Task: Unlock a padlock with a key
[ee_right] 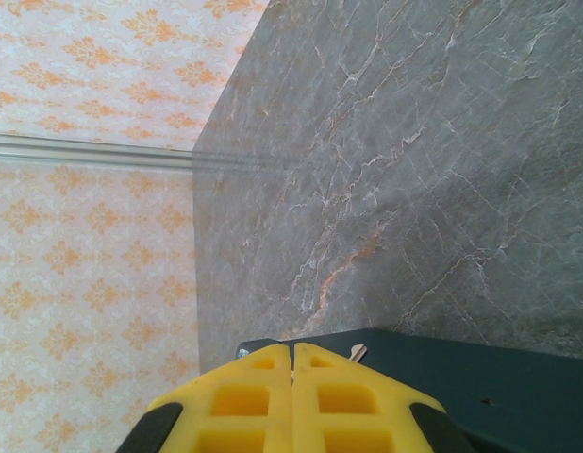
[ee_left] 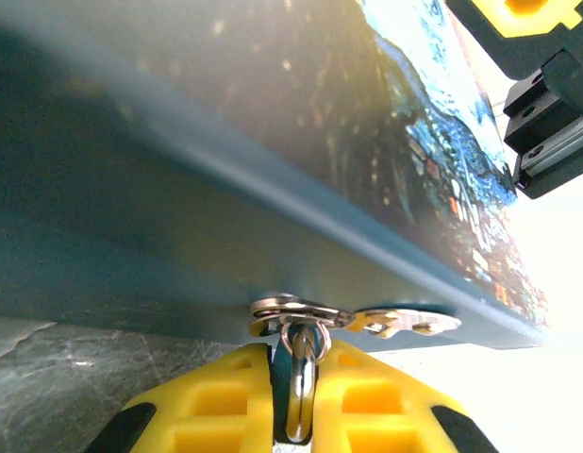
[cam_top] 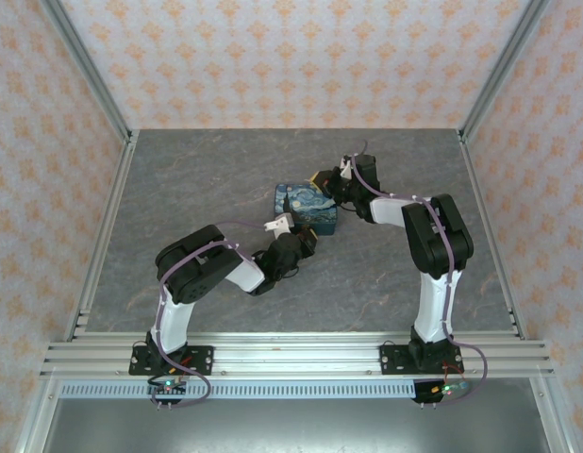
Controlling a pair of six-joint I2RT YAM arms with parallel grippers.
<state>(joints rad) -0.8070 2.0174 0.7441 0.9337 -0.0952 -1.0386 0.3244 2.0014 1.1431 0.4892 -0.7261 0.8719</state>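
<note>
Left gripper (ee_left: 293, 359) pinches the ring (ee_left: 299, 406), right gripper (ee_right: 291, 363) shut; the dangling key (ee_left: 405, 323) could snag against the tin (ee_left: 273, 142).

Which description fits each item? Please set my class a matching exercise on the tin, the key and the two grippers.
Items
1. tin
2. key
3. left gripper
4. right gripper

Descriptions
A. yellow fingers pressed together
B. dark blue with a starry print, mid-table
C. pale metal, at the tin's lower edge
D. closed on the key ring

Pairs: 1-B, 2-C, 3-D, 4-A
</note>
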